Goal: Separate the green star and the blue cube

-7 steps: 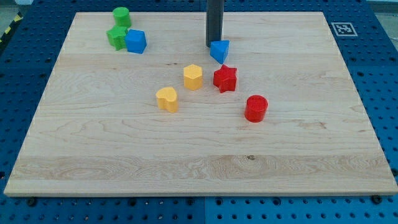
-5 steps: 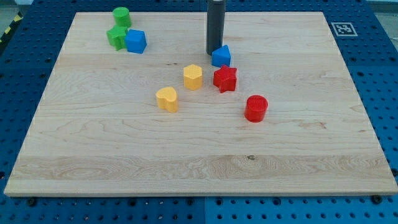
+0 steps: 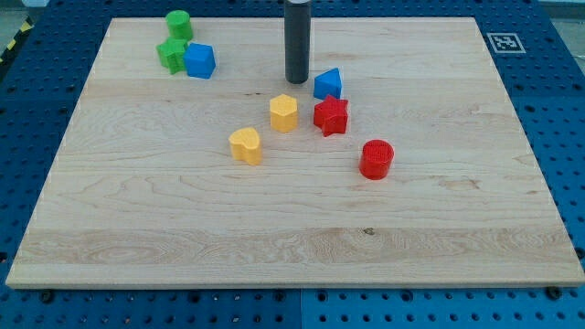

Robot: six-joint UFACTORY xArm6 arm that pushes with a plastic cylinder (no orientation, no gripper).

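Observation:
The green star (image 3: pixel 170 54) lies near the board's top left, touching the blue cube (image 3: pixel 199 60) on its right. My tip (image 3: pixel 295 80) is at the lower end of the dark rod, in the upper middle of the board. It is well to the right of the blue cube and just left of a blue wedge-shaped block (image 3: pixel 327 84), apart from it.
A green cylinder (image 3: pixel 178 23) stands just above the green star. A red star (image 3: pixel 331 115), a yellow hexagonal block (image 3: pixel 284 112), a yellow heart-like block (image 3: pixel 246 144) and a red cylinder (image 3: pixel 376 158) lie in the middle. A marker tag (image 3: pixel 502 42) is at the board's top right.
My tip has moved left, away from the blue wedge block, which it nudged slightly down and right before parting from it. The green star and blue cube have not moved.

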